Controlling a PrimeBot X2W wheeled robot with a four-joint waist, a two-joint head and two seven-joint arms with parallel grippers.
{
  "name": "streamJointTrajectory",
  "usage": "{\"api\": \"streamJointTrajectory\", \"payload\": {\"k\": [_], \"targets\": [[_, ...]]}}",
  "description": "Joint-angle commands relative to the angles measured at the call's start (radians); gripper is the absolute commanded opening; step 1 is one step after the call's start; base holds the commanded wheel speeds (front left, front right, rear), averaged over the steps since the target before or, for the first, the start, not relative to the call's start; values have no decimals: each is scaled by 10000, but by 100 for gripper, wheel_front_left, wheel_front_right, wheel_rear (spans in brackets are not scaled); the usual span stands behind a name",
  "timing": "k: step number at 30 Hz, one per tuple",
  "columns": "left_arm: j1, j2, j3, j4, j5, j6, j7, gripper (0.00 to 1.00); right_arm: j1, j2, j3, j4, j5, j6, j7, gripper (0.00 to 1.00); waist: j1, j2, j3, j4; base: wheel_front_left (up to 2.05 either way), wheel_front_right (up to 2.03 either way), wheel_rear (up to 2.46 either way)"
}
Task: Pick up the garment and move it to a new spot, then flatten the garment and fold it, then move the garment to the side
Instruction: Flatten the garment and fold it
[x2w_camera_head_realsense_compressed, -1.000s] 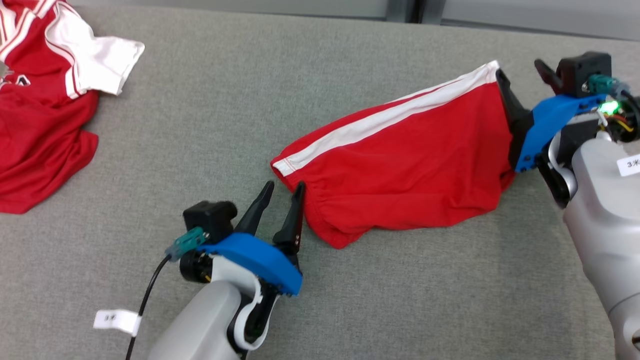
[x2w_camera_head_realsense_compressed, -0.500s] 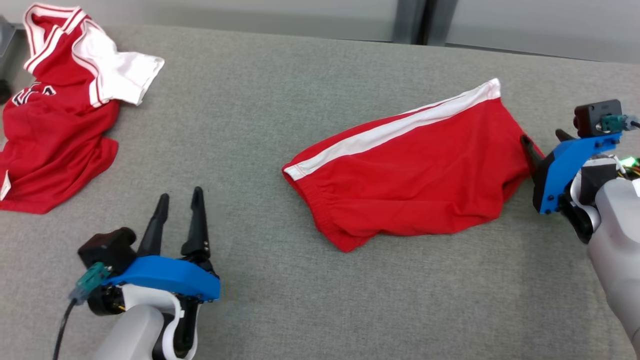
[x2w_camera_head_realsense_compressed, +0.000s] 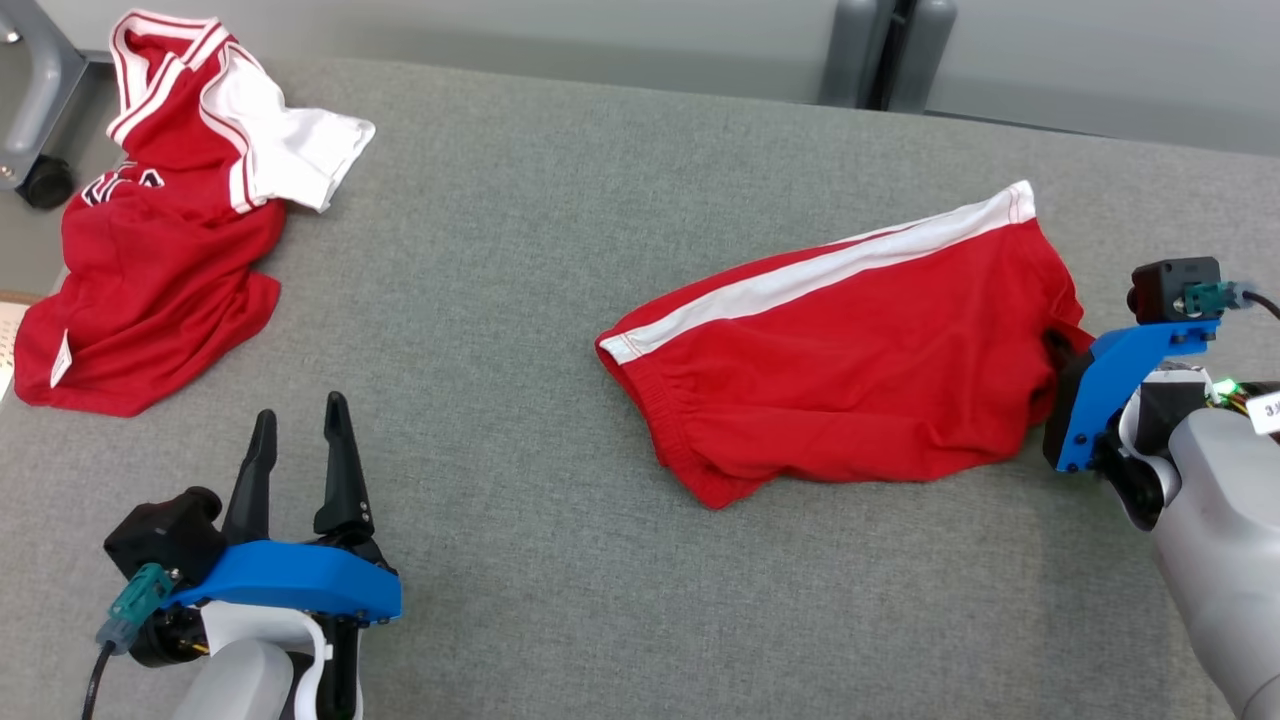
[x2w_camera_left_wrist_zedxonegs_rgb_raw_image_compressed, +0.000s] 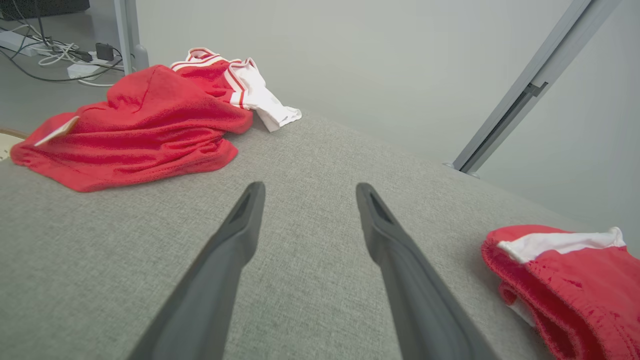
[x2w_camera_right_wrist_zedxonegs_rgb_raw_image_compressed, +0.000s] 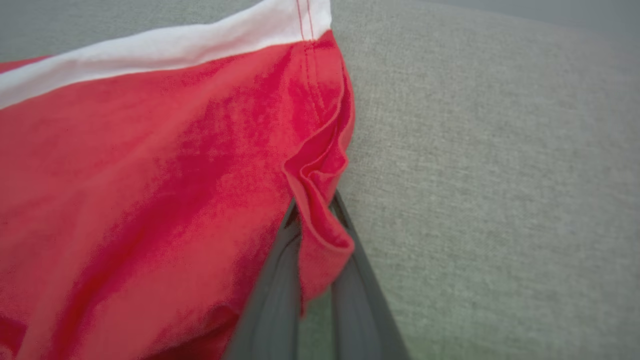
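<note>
The garment (x2w_camera_head_realsense_compressed: 850, 370) is a pair of red shorts with a white side stripe, lying crumpled on the grey table right of centre. My right gripper (x2w_camera_head_realsense_compressed: 1056, 348) is at its right edge. In the right wrist view the right gripper (x2w_camera_right_wrist_zedxonegs_rgb_raw_image_compressed: 315, 206) is shut on a fold of the garment's (x2w_camera_right_wrist_zedxonegs_rgb_raw_image_compressed: 150, 200) red hem. My left gripper (x2w_camera_head_realsense_compressed: 300, 408) stands open near the table's front left, well away from the shorts, with nothing between its fingers. In the left wrist view the left gripper (x2w_camera_left_wrist_zedxonegs_rgb_raw_image_compressed: 310, 186) points over bare table, and the garment's (x2w_camera_left_wrist_zedxonegs_rgb_raw_image_compressed: 575, 290) waistband end lies at the lower right.
A red and white jersey (x2w_camera_head_realsense_compressed: 160, 250) lies bunched at the table's far left corner and is seen again as the jersey (x2w_camera_left_wrist_zedxonegs_rgb_raw_image_compressed: 140, 125) in the left wrist view. A grey leg with a caster (x2w_camera_head_realsense_compressed: 40, 180) stands past the left edge. Cables (x2w_camera_left_wrist_zedxonegs_rgb_raw_image_compressed: 50, 50) lie on the floor.
My right gripper has gone from open to shut on the garment's right hem. My left gripper has drawn back from the waistband to the front left, still open. The head camera has shifted.
</note>
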Motion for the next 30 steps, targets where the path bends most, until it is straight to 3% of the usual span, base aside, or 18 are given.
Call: {"api": "streamJointTrajectory", "payload": {"k": [1, 10, 14, 22, 30], "targets": [[75, -76, 52, -66, 166, -56, -41, 100, 210, 3, 8, -99, 153, 1, -209, 0, 1, 0, -129, -80, 0, 0, 0], [359, -458, 544, -211, 1158, -175, -42, 100, 1579, 189, -79, -1141, 968, -1, -2402, 0, 1, 0, -1169, -921, 0, 0, 0], [679, -590, 547, -36, 1454, -282, -43, 100, 2630, 299, -591, -1397, 1379, -1, -3137, 0, 1, 0, -1649, -1457, 0, 0, 0], [1256, -867, 408, 293, 1662, -490, -41, 100, 4496, 801, -1903, -1893, 1238, 1, -3511, 0, 1, 0, -2122, -2171, 0, 0, 0], [1172, -1034, 18, 570, 1912, -597, -38, 100, 4665, 1078, -2707, -2517, 331, 1, -3516, 0, 1, 0, -2066, -2024, 0, 0, 0]]}}
